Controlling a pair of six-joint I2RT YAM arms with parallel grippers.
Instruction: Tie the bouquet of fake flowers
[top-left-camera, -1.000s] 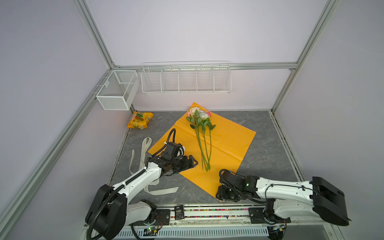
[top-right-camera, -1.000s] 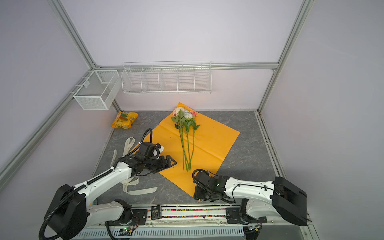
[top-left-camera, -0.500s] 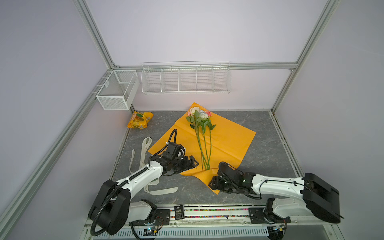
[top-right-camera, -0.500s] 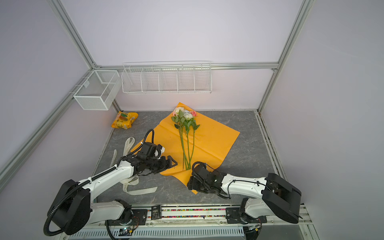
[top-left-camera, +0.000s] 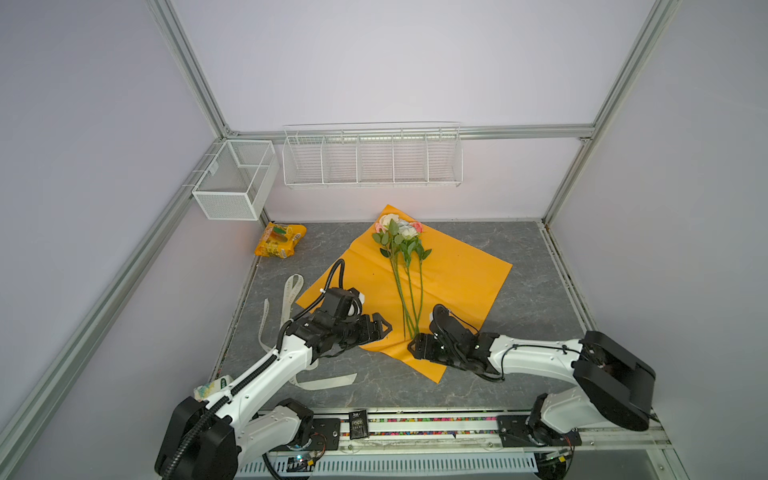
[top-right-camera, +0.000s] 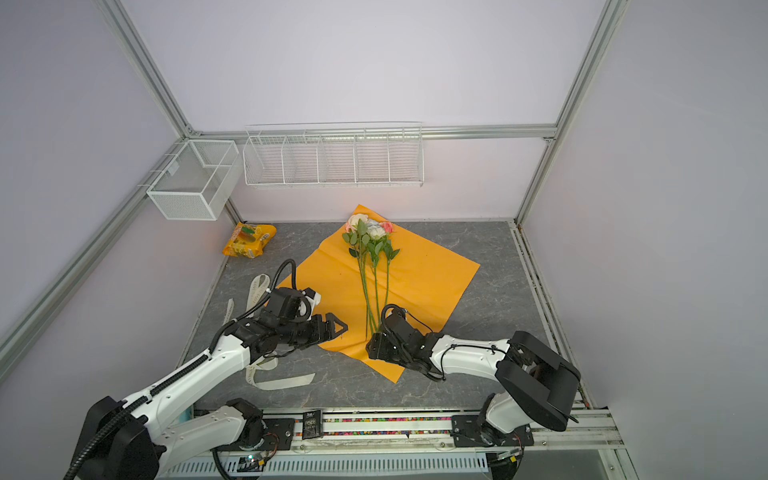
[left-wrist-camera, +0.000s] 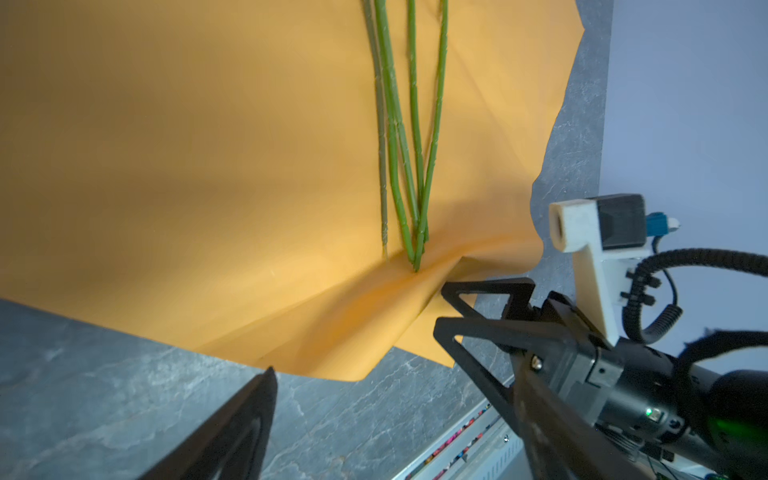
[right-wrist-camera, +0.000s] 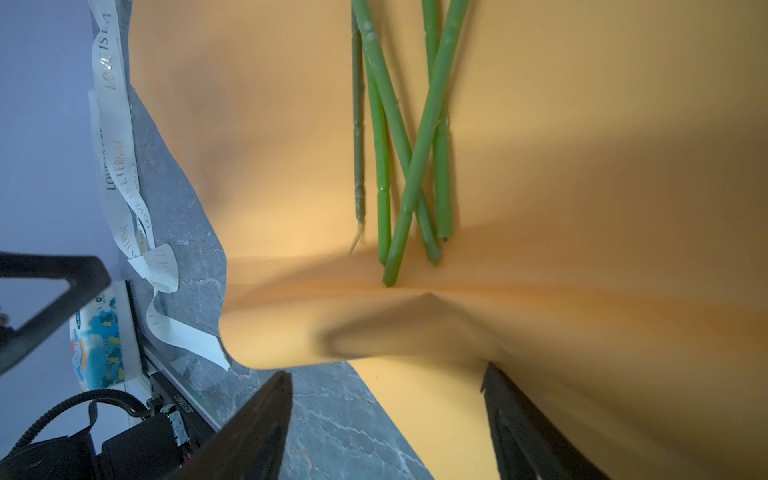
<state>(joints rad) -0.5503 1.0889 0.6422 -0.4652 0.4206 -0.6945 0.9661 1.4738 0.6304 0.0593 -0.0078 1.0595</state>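
The left gripper (top-left-camera: 383, 329) and right gripper (top-left-camera: 413, 347), both with jaws open, flank the bouquet (top-left-camera: 402, 243) stem ends on the orange paper (top-left-camera: 457, 274).

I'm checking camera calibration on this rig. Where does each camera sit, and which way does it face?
Both top views: high above the arms' bases, looking down over table, orange paper and bouquet of fake flowers; both arms, left pincer, right pincer show.
Left wrist: on the left arm, low, looking past its own fingers at the stem ends; right pincer shows.
Right wrist: on the right arm, low, facing those stem ends; own fingers and a left pincer finger show.
Shared: both wrist views show the stem ends on buckled paper.
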